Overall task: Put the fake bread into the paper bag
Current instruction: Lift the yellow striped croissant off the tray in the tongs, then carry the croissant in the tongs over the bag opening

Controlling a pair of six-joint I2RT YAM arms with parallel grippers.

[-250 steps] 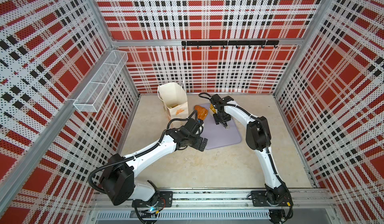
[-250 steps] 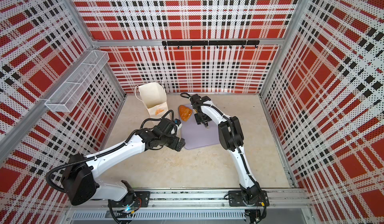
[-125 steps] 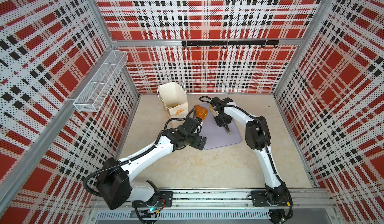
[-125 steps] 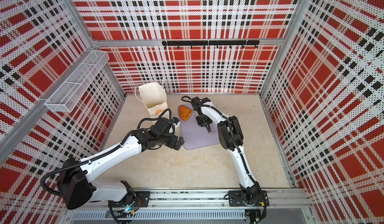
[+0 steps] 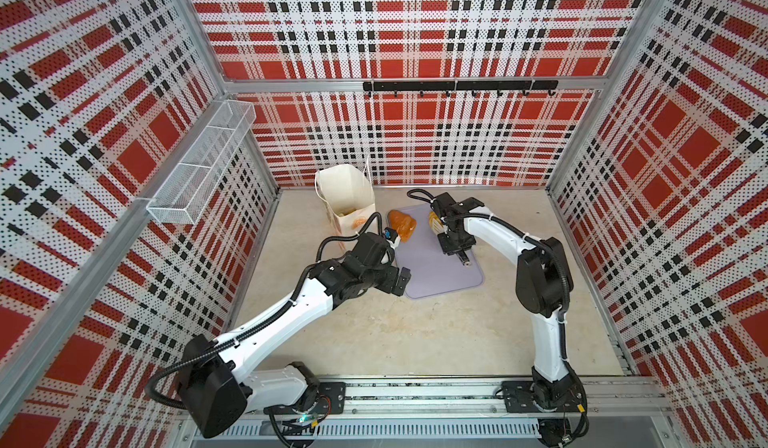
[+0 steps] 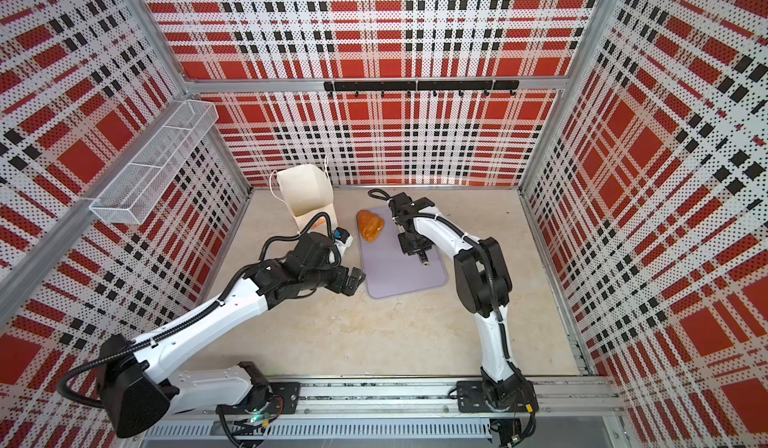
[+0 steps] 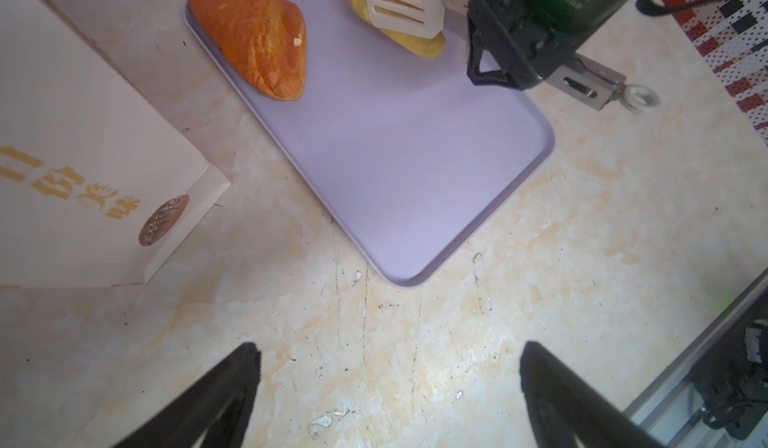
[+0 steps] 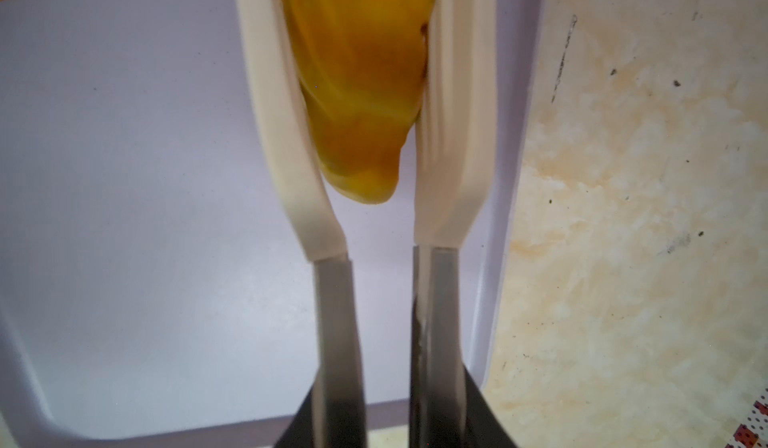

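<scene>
A reddish-brown croissant (image 5: 402,225) (image 6: 371,226) (image 7: 257,39) lies at the far corner of the lilac tray (image 5: 440,275) (image 7: 395,155). My right gripper (image 5: 451,238) (image 6: 411,242) (image 8: 382,417) is shut on cream-tipped tongs (image 7: 399,6) (image 8: 449,134). The tongs clamp a yellow piece of fake bread (image 7: 415,41) (image 8: 361,72) (image 5: 433,221) over the tray. The paper bag (image 5: 345,192) (image 6: 305,194) (image 7: 75,134) stands open-topped left of the tray. My left gripper (image 5: 403,280) (image 6: 355,277) (image 7: 388,350) hangs open and empty beside the tray's near left corner.
A white wire-mesh basket (image 5: 199,163) is fixed to the left wall. A black hook rail (image 5: 457,86) runs along the back wall. Perforated plaid walls enclose the beige tabletop (image 5: 415,334) on three sides.
The tongs in my right gripper have narrowed onto the yellow bread. My left arm has shifted a little while its gripper stays wide open near the tray corner.
</scene>
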